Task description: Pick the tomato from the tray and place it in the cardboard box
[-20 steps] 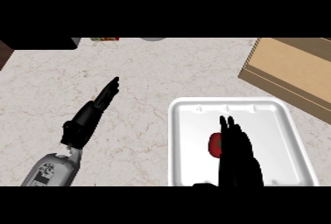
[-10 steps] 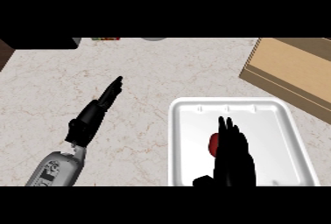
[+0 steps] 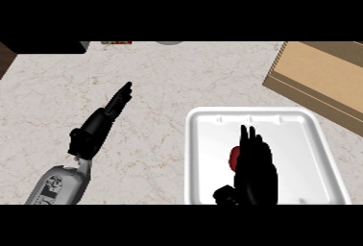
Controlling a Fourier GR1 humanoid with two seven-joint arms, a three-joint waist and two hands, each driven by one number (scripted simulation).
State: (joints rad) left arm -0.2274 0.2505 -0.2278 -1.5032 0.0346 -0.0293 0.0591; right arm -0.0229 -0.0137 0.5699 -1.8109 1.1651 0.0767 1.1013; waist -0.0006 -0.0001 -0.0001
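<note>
Black and straight-fingered, my right hand hangs over the white tray, released and gripping nothing. Its fingertips point toward the worktop's far edge and its thumb juts out to the left near the tray's near edge. I cannot tell whether the palm touches what lies beneath it.

Just under and left of that hand sits the tomato. Only a curved red sliver of it shows, smooth and evenly coloured, and the rest is hidden behind my fingers. It lies on the tray's floor, a little left of the tray's middle.

That tray has a raised rim and rounded corners, and it rests on the near right part of the worktop, a pale marbled surface with faint brown veins. The cardboard box stands at the far right corner, plain tan and turned at an angle. Its lower side runs close past the tray's far right corner, and the view's right edge cuts it off. Between the tomato and the box I see my right hand's fingers, white tray floor, the raised rim and a strip of marble.

My left hand is also relaxed, with its fingers straight. It shows over the left half of the worktop on its grey forearm, well apart from the tray.

Bare marble runs between that hand and the tray, and on across the middle up to the far edge. Along that edge sit a small red-and-green item and a grey round thing, both cut off. A dark block fills the far left corner.
</note>
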